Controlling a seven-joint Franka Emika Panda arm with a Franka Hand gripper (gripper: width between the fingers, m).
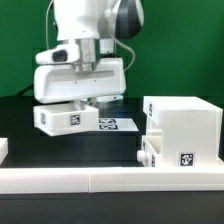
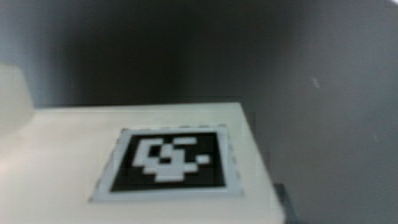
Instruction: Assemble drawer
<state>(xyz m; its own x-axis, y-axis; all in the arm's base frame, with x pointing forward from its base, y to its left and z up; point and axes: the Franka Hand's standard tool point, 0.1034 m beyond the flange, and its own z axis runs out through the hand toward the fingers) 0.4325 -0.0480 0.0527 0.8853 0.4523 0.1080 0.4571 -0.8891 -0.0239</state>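
Observation:
My gripper (image 1: 86,99) is shut on a small white drawer tray (image 1: 68,117) and holds it just above the black table, at the exterior view's left of centre. The tray's tag faces the camera. In the wrist view the tray's white face (image 2: 71,150) and its black-and-white tag (image 2: 169,160) fill the near part of the picture; my fingers barely show there. The large white cube-like casing (image 1: 182,125) stands at the exterior view's right, apart from my gripper. A second small tray (image 1: 149,152) with a tag sits against the casing's left side.
The marker board (image 1: 117,124) lies flat on the table behind the held tray. A long low white border rail (image 1: 100,180) runs along the front. A small white piece (image 1: 4,150) shows at the left edge.

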